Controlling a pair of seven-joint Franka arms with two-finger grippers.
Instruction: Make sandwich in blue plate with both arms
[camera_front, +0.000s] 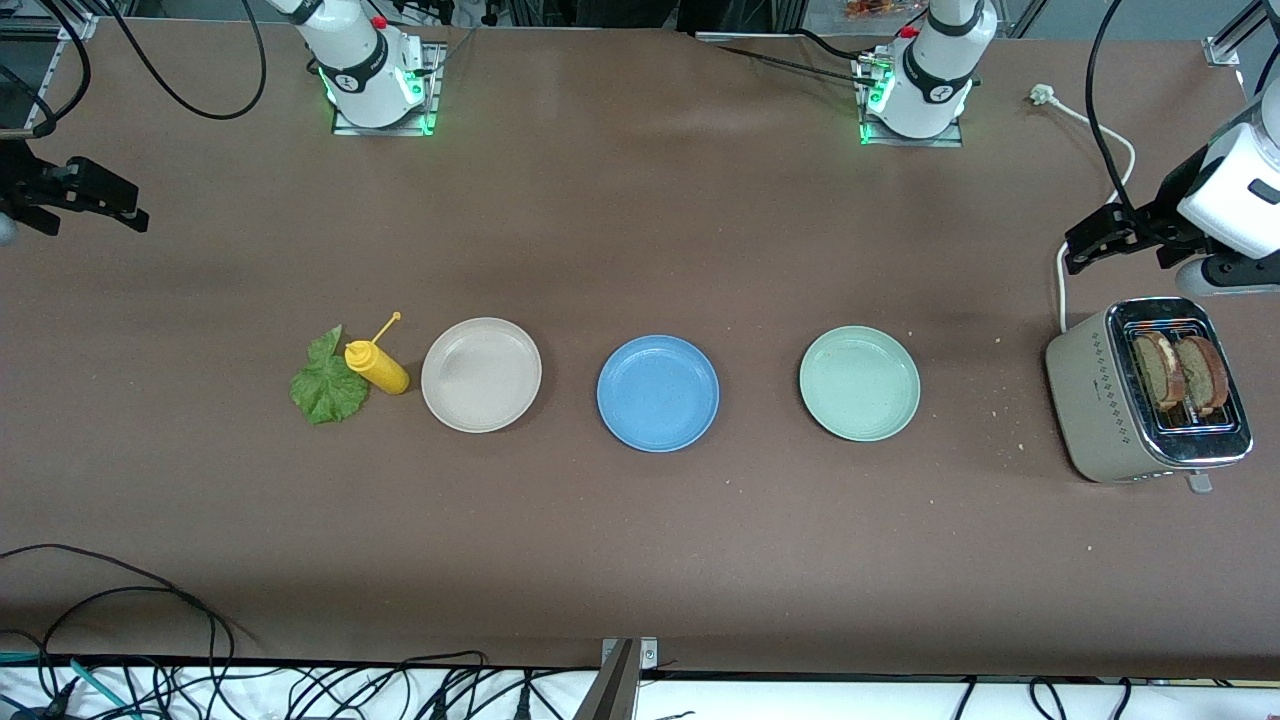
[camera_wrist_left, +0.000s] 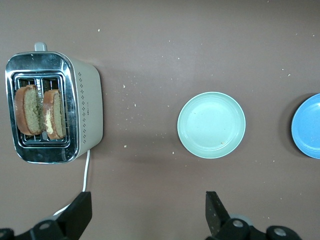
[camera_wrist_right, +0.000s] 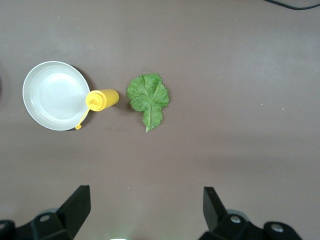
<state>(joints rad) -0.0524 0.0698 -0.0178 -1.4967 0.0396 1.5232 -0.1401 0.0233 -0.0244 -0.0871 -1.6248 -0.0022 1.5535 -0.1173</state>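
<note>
The blue plate (camera_front: 657, 392) lies bare in the middle of a row of three plates; its edge shows in the left wrist view (camera_wrist_left: 307, 126). Two toasted bread slices (camera_front: 1180, 373) (camera_wrist_left: 40, 111) stand upright in the slots of a toaster (camera_front: 1090, 390) (camera_wrist_left: 87, 112) at the left arm's end of the table. A green lettuce leaf (camera_front: 328, 382) (camera_wrist_right: 148, 97) lies flat at the right arm's end. My left gripper (camera_front: 1085, 245) (camera_wrist_left: 148, 205) hangs open and empty over the table beside the toaster. My right gripper (camera_front: 140, 208) (camera_wrist_right: 145, 197) hangs open and empty over bare table at its own end.
A beige plate (camera_front: 481, 374) (camera_wrist_right: 54, 95) and a pale green plate (camera_front: 859, 383) (camera_wrist_left: 211, 124) flank the blue one. A yellow squeeze bottle (camera_front: 377, 366) (camera_wrist_right: 102, 99) lies between leaf and beige plate. The toaster's white cord (camera_front: 1090, 130) runs toward the left arm's base.
</note>
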